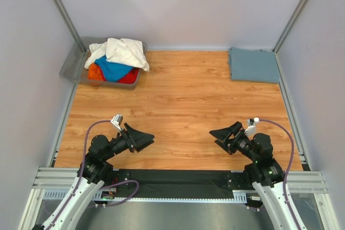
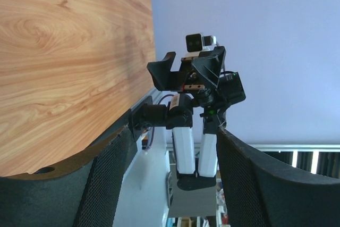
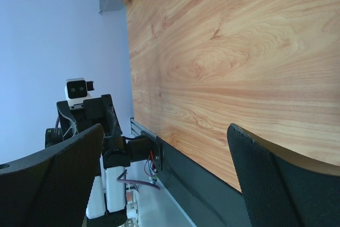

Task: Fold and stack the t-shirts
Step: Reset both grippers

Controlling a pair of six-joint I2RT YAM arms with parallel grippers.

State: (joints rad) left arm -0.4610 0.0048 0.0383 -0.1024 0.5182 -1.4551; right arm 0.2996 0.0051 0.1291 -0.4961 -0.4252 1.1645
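Wood-grain tabletop (image 1: 183, 98) seen from above. At its far left corner a grey plastic bin (image 1: 70, 65) holds a heap of t-shirts: a cream-white shirt (image 1: 124, 51) on top, a bright blue shirt (image 1: 112, 70) and a red-orange shirt (image 1: 96, 72) beneath. A folded slate grey-blue shirt (image 1: 253, 64) lies flat at the far right corner. Near the front edge, the left gripper (image 1: 144, 139) and right gripper (image 1: 218, 134) face each other, well apart, each with jaws spread and holding nothing.

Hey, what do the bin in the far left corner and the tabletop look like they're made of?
Bin: seemingly grey plastic, smooth and slightly see-through at the thin rim.
Tabletop: printed-looking wood grain in orange-brown with a soft sheen, probably laminate rather than solid wood, though the pictures leave that open.
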